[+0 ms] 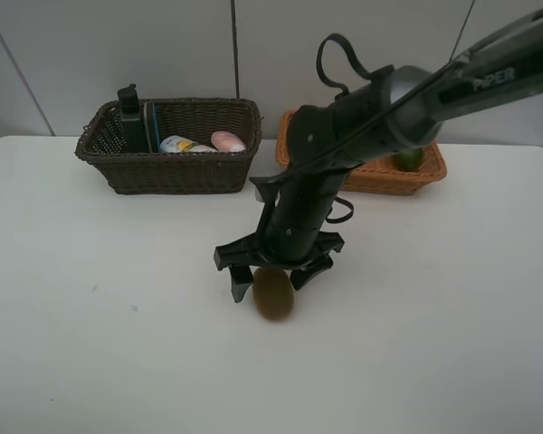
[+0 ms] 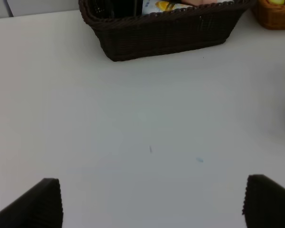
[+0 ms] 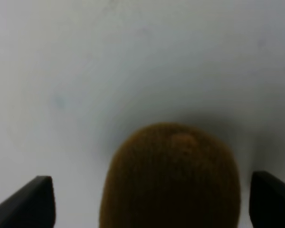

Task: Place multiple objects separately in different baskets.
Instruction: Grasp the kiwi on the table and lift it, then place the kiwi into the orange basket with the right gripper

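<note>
A brown kiwi [image 1: 273, 292] lies on the white table near its middle. My right gripper [image 1: 273, 278] hangs over it, open, with one finger on each side and neither touching. The right wrist view shows the kiwi [image 3: 171, 178] close up between the spread fingertips [image 3: 28, 202]. The dark brown basket [image 1: 167, 167] at the back left holds a dark green pump bottle [image 1: 129, 113], a dark eraser block [image 1: 150, 125], a white tube [image 1: 176, 143] and a pink bottle [image 1: 227, 141]. The orange-tan basket [image 1: 380, 176] behind my right arm holds a green avocado [image 1: 407, 160]. My left gripper [image 2: 152, 204] is open over bare table.
The right arm [image 1: 362, 127] covers much of the orange-tan basket. A white wall stands just behind both baskets. In the left wrist view the dark basket [image 2: 166, 33] lies ahead and the orange-tan basket [image 2: 275, 16] at the far corner.
</note>
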### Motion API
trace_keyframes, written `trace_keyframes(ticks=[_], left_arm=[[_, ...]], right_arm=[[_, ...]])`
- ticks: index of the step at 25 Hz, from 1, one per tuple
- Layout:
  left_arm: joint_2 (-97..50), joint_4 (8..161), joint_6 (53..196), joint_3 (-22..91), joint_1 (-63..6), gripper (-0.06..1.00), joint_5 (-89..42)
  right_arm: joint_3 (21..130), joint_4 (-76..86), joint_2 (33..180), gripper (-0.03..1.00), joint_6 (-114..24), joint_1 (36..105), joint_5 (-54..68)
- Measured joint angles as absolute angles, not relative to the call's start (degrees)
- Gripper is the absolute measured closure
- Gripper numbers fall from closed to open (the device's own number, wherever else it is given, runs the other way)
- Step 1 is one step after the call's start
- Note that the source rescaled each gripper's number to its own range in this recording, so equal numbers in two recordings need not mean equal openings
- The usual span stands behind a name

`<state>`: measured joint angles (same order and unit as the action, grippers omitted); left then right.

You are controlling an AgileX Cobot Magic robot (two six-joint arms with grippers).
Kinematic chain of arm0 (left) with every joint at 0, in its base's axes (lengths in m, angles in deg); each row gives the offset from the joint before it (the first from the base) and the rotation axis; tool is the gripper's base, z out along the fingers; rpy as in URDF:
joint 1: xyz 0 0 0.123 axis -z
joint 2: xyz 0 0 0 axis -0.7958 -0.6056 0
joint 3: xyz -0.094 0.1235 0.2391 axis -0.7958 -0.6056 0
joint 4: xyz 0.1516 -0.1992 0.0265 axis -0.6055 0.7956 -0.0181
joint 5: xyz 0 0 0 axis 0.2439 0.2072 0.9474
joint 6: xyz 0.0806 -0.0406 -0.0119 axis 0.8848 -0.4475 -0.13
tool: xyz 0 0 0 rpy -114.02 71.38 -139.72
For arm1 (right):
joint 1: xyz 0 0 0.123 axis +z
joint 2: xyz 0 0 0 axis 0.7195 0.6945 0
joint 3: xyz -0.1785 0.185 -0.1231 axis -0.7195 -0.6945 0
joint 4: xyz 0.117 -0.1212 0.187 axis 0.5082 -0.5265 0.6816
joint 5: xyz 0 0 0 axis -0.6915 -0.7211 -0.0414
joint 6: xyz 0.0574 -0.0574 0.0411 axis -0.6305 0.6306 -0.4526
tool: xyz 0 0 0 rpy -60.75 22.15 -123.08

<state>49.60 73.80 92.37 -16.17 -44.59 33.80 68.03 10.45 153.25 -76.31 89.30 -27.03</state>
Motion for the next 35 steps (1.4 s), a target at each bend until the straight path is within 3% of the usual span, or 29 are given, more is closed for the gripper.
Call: trace_keyframes(ticks=[5, 7, 9, 11, 17, 24, 29, 35], left_arm=[[49.6, 73.8, 92.4, -16.2, -44.6, -0.05, 33.8], [49.6, 73.8, 92.4, -16.2, -44.6, -0.05, 33.8], [49.6, 73.8, 92.4, -16.2, -44.6, -0.05, 33.8], [49.6, 73.8, 92.4, -16.2, -44.6, -0.05, 33.8], [49.6, 73.8, 92.4, -16.2, -44.6, -0.05, 33.8], [49.6, 73.8, 92.4, -16.2, -44.6, -0.05, 33.8], [49.6, 73.8, 92.4, -16.2, -44.6, -0.05, 33.8], [49.6, 73.8, 92.4, -16.2, -44.6, -0.05, 33.8]], right_arm=[[68.0, 10.5, 154.7, 0.01, -76.4, 89.3, -26.7], [68.0, 10.4, 154.8, 0.1, -76.4, 89.3, -27.0], [68.0, 9.9, 154.9, 0.29, -76.4, 89.3, -27.7], [68.0, 9.5, 154.9, 0.57, -76.4, 89.3, -28.1], [68.8, 8.4, 154.5, 0.57, -76.1, 89.3, -30.6], [77.8, -1.3, 146.9, 0.57, -75.9, 86.2, -37.1], [84.0, -6.1, 146.7, 0.57, -75.9, 74.9, -33.7], [84.6, -6.9, 150.1, 0.57, -75.9, 60.6, -18.2]])
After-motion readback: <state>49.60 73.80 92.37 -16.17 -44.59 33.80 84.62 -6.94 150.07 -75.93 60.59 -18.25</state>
